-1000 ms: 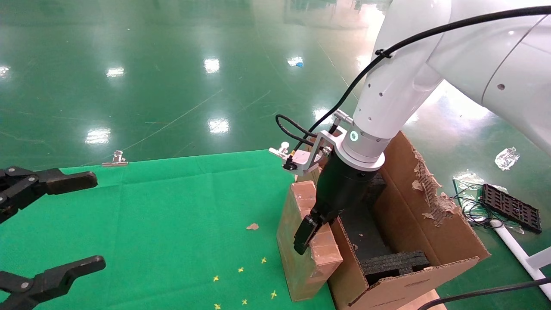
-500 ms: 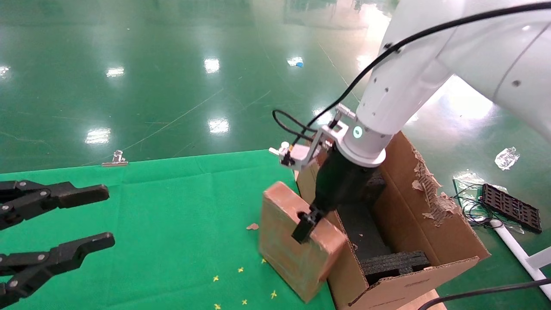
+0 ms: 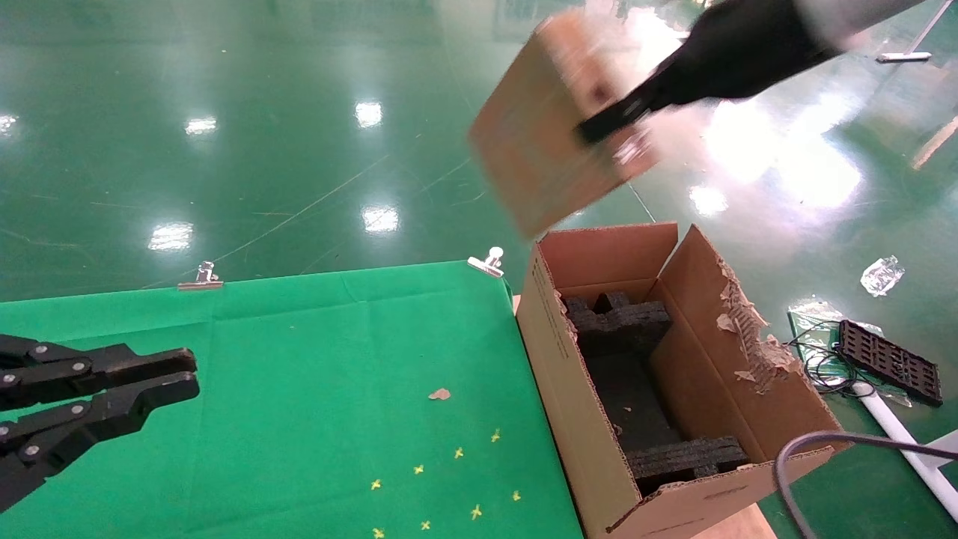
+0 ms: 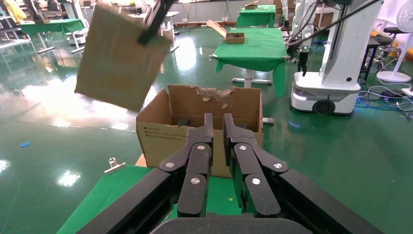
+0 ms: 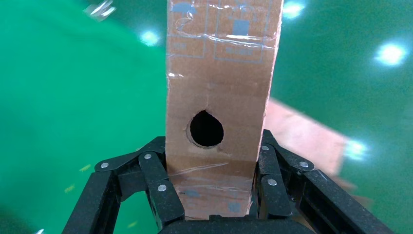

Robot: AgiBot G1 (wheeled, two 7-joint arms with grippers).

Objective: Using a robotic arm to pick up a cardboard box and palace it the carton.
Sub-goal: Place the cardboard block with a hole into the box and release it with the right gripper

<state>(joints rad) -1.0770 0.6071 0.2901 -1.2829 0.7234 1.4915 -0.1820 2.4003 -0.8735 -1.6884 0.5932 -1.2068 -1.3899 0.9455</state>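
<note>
I am holding the cardboard box point(image 5: 216, 112) tight with my right gripper point(image 5: 214, 165). Its two black fingers point(image 5: 160, 187) are squeezing the flat sides of the box, one on each side, so they are only as far apart as the box is thick. The narrow face with the round hole is looking right at my wrist camera, and I am seeing clear tape across it.

From my head camera, the right gripper point(image 3: 629, 112) is hanging high in the air with the cardboard box point(image 3: 546, 127) tilted under it. The box is floating above the far end of the carton point(image 3: 569, 389) and is not touching it. The robotic arm point(image 3: 748, 45) is reaching in from the top right corner, and it is looking blurry.

The carton is sitting open just beside the right edge of the green cloth point(image 3: 299, 374). Its right flap is torn and ragged. Black foam blocks point(image 3: 621, 322) are lying inside it.

My left gripper point(image 3: 161, 378) is waiting high on the left over the green cloth, well apart from the box. Its fingers point(image 4: 204, 141) are almost together with only a thin gap between them, and they are holding nothing.

A small brown scrap point(image 3: 439, 394) is lying on the cloth.
</note>
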